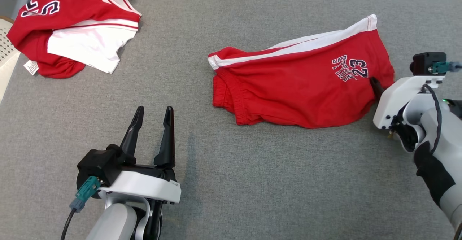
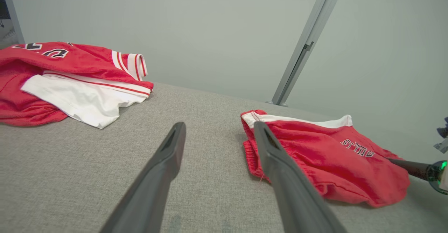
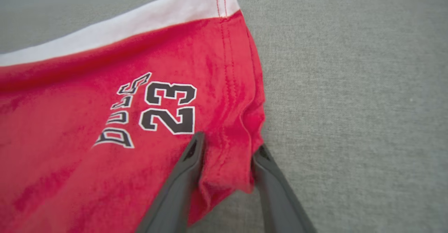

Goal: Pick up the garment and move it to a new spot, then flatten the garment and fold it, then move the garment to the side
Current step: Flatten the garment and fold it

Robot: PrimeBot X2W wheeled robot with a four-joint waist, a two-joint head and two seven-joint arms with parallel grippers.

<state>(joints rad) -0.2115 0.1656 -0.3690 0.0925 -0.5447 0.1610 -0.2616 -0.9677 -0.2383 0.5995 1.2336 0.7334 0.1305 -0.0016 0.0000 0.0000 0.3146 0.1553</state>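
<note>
The garment (image 1: 299, 84) is a pair of red shorts with a white side stripe and a "23" print, lying crumpled on the grey table right of centre. My right gripper (image 1: 375, 83) is at its right hem. In the right wrist view the two fingers (image 3: 189, 177) of that gripper (image 3: 228, 144) press on either side of a bunched fold of the shorts (image 3: 105, 121). My left gripper (image 1: 154, 110) stands open over bare table at the lower left, well clear of the shorts (image 2: 325, 159). Nothing lies between the fingers of the left gripper (image 2: 219, 128).
A second heap of red and white clothing (image 1: 72, 27) lies at the table's far left corner. A pale slatted basket (image 1: 5, 48) sits past the left edge. Bare grey table (image 1: 231, 182) stretches across the front and middle. A wall and metal post (image 2: 308, 43) stand behind.
</note>
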